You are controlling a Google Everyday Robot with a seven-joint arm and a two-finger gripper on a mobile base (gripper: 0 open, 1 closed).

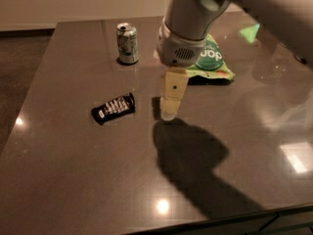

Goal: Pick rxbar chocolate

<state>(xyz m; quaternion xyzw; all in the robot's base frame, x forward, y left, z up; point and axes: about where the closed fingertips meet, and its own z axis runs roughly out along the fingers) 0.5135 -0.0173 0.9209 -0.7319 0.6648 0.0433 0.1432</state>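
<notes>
The rxbar chocolate (114, 108) is a small flat black wrapper with white text. It lies on the dark table (73, 180) left of centre. My gripper (168, 112) hangs from the large white arm, pointing down well above the table. It is to the right of the bar, a short gap apart, and holds nothing that I can see.
A silver-green can (127, 43) stands upright at the back left. A green chip bag (211, 61) lies at the back right, partly hidden by the arm. The table's front edge runs along the bottom right.
</notes>
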